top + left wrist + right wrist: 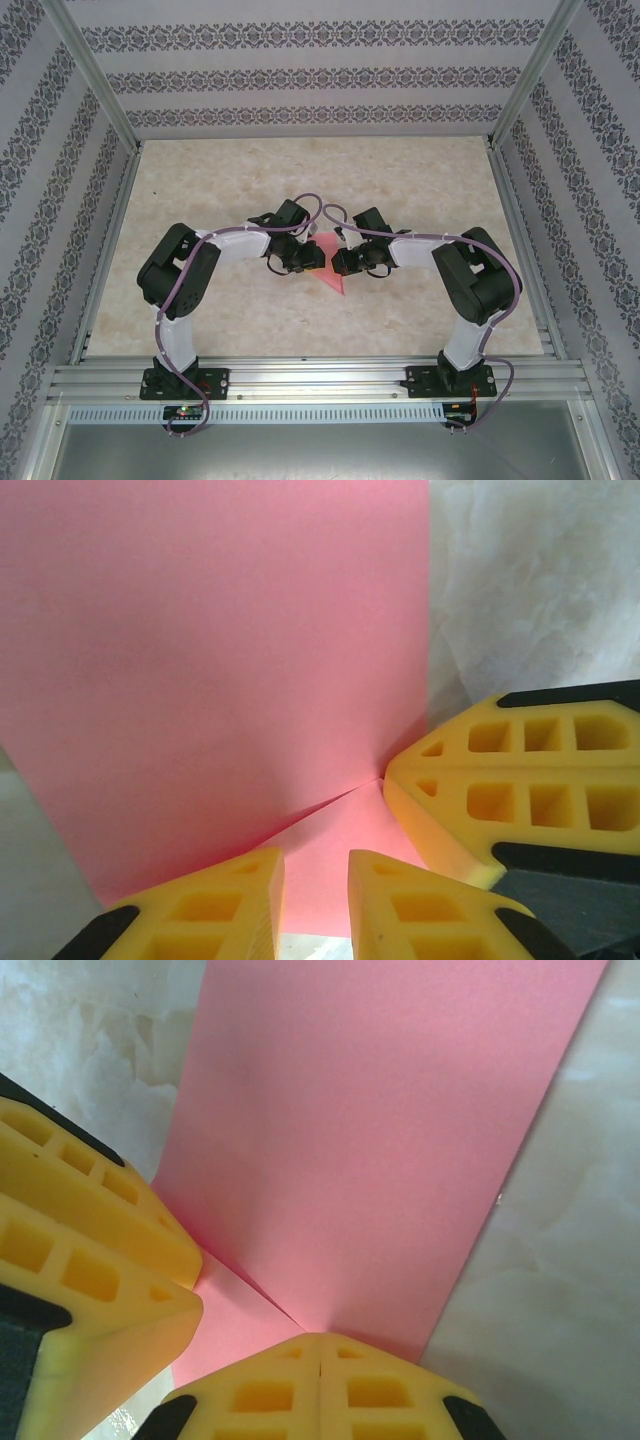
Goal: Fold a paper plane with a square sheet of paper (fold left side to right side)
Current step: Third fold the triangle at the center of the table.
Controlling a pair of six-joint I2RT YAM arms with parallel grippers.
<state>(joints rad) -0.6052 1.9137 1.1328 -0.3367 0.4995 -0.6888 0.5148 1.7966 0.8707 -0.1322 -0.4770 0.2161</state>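
The pink sheet of paper (331,277) lies mid-table between the two arms, folded, with a pointed tip toward the near edge like a paper plane. My left gripper (300,260) comes at it from the left, my right gripper (342,263) from the right. In the left wrist view a large flap of the paper (220,630) rises from a crease. The left gripper (315,858) stands slightly open over the lower layer, with nothing between its fingers. The right gripper (320,1340) is shut, its tips pressed on the paper (380,1110) at the crease. Each wrist view also shows the other gripper's fingers (500,780) (90,1250).
The pale marbled table (400,180) is walled by patterned panels on three sides. Metal frame posts (95,75) rise at the back corners. An aluminium rail (320,380) runs along the near edge under both arm bases.
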